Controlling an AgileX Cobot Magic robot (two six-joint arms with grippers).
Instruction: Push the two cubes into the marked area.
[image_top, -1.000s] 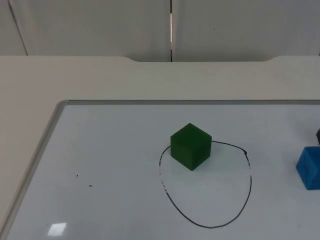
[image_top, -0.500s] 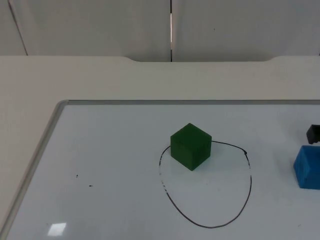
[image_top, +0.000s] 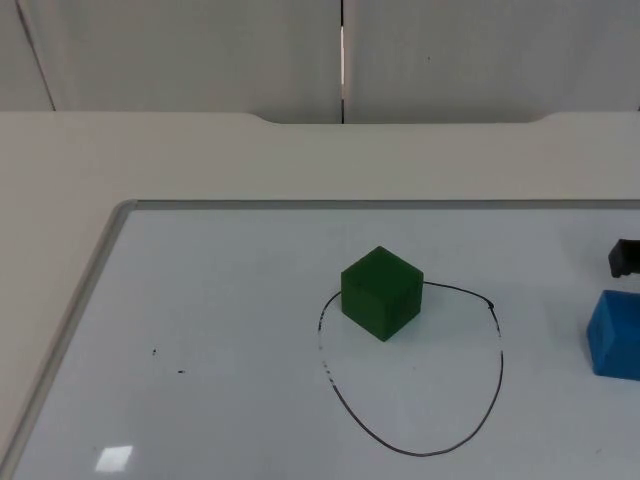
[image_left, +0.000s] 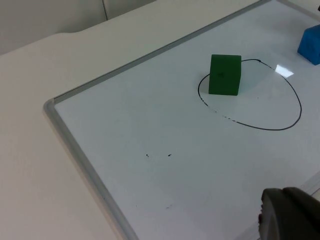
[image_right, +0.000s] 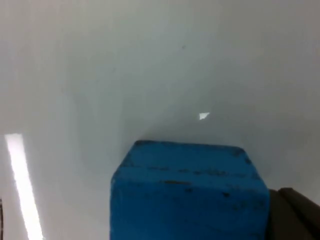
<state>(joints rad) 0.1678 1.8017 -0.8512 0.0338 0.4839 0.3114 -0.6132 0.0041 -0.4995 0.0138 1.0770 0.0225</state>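
Cubes look light, stiff and smooth, apt to slide or twist on the glossy whiteboard (image_top: 200, 300) on the bench, so push flat on a side face, low and centred. The green cube (image_top: 381, 293) sits on the ring's (image_top: 420, 452) far-left edge; the blue cube (image_top: 614, 334) lies well right of it, nudged slightly ringward since a second ago. The right gripper (image_top: 624, 259) is just behind the blue cube, the left gripper (image_left: 287, 214) waits; I cannot tell either's opening

Top view faces forward over the whiteboard (image_top: 200, 300); left wrist shares it; right wrist looks close.
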